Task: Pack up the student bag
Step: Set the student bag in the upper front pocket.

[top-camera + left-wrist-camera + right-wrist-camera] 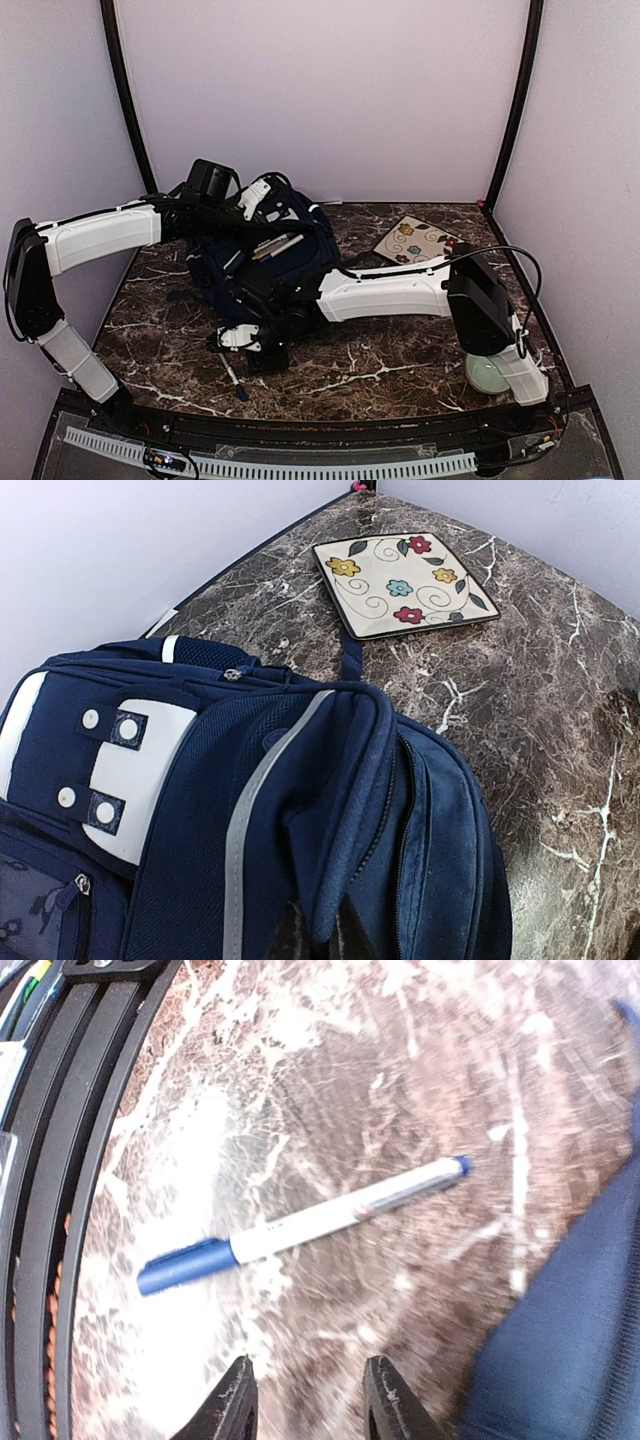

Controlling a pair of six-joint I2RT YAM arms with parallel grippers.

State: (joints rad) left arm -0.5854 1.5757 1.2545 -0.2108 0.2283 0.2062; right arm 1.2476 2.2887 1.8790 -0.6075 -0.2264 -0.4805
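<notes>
"Where's the bag?"

"The backpack [330, 810] lies on the dark marble counter [400, 360], left of middle and towards the back, between the two arms (navy, with its white patch facing up in the left wrist view)."

"And the jaws?"

"The right jaws are spread with nothing between them, low over the counter just in front of the backpack. A white pen [300, 1225] with a blue cap lies on the marble just beyond their tips, not touching them."

"The left?"

"The left jaws sit at the backpack's far top edge; I cannot tell whether they are spread or pinching fabric. A flowered square plate [405, 580] rests near the back right corner."
</notes>
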